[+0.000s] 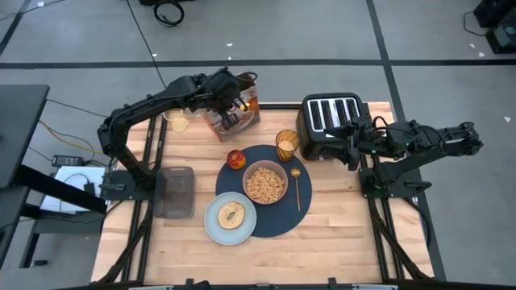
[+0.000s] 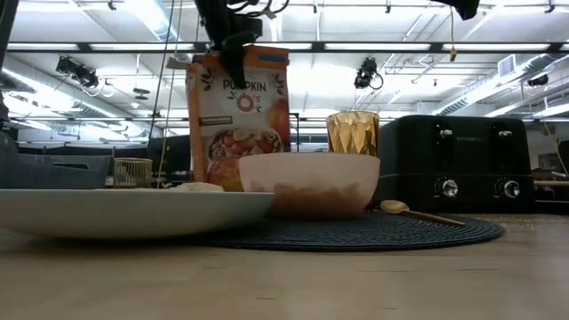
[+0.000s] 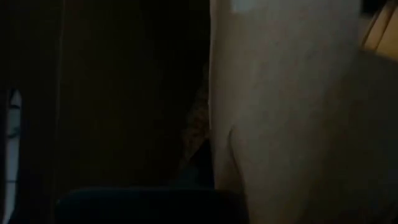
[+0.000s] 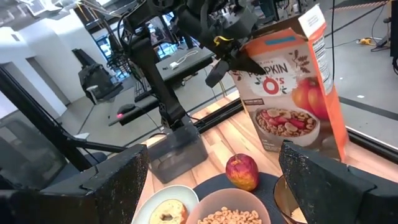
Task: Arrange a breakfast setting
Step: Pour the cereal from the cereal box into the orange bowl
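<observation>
Round dark-blue placemat (image 1: 270,211) lies mid-worktop, carrying cereal-filled pinkish bowl (image 1: 265,182) and gold spoon (image 1: 297,187); plate (image 1: 230,218) overlaps its near-left edge. Left gripper (image 1: 234,111) clamps the cereal box (image 1: 239,117) at the far edge. Right gripper (image 4: 214,180), fingers spread, holds nothing.

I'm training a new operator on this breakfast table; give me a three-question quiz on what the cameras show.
1. True or false: the left gripper grips the cereal box at its top.
2. What lies on the placemat right beside the bowl, toward the right arm? A) apple B) spoon C) plate
3. Fill in: the bowl holds ____.

Key:
1. True.
2. B: the spoon; the apple and plate sit on the bowl's other side.
3. Cereal. The right gripper waits open by the toaster.
</observation>
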Robot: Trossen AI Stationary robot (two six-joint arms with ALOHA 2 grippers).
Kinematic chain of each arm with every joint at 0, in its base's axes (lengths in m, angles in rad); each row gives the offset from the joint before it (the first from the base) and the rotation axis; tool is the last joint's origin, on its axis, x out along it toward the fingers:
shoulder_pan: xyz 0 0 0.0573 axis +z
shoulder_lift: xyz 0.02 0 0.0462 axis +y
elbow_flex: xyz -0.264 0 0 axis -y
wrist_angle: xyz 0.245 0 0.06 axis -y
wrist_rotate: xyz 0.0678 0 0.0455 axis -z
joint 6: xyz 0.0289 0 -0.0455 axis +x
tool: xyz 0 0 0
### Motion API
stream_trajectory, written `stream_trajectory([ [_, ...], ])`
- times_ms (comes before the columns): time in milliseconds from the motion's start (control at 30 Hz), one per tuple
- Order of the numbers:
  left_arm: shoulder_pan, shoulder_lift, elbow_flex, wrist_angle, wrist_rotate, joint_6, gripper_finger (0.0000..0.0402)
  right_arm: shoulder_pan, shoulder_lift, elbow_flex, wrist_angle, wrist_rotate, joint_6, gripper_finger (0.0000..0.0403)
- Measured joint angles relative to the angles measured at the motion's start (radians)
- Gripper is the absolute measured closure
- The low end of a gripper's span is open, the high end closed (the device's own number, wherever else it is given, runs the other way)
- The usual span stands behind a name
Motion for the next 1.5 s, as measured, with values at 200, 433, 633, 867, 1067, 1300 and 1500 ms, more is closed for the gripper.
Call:
stream_trajectory([
  [200, -0.001, 0.0, 0.0, 0.03, 0.001, 0.034, 0.0366, 0.0, 0.0, 0.0, 0.0, 0.0, 0.034, 0.0039],
  [433, -0.009, 0.0, 0.002, 0.042, 0.005, 0.027, 0.0305, 0.0, 0.0, 0.0, 0.0, -0.001, 0.038, 0.0039],
  [633, -0.022, 0.0, 0.002, 0.042, 0.06, 0.004, 0.0275, 0.0, 0.0, 0.0, 0.0, -0.008, 0.034, 0.0039],
  [867, -0.058, -0.001, 0.002, 0.019, 0.183, 0.035, 0.0276, 0.0, 0.0, 0.0, 0.0, -0.008, 0.014, 0.0039],
  [1067, -0.052, -0.001, 0.002, 0.027, 0.16, 0.077, 0.0331, 0.0, 0.0, 0.0, 0.0, -0.008, 0.011, 0.0039],
  [1300, -0.044, -0.001, 0.002, 0.03, 0.057, 0.173, 0.0391, 0.0, 0.0, 0.0, 0.0, -0.015, 0.02, 0.0039],
  [1500, -0.035, -0.001, 0.002, 0.021, 0.022, 0.254, 0.0397, 0.0, 0.0, 0.0, 0.0, -0.032, 0.043, 0.0039],
])
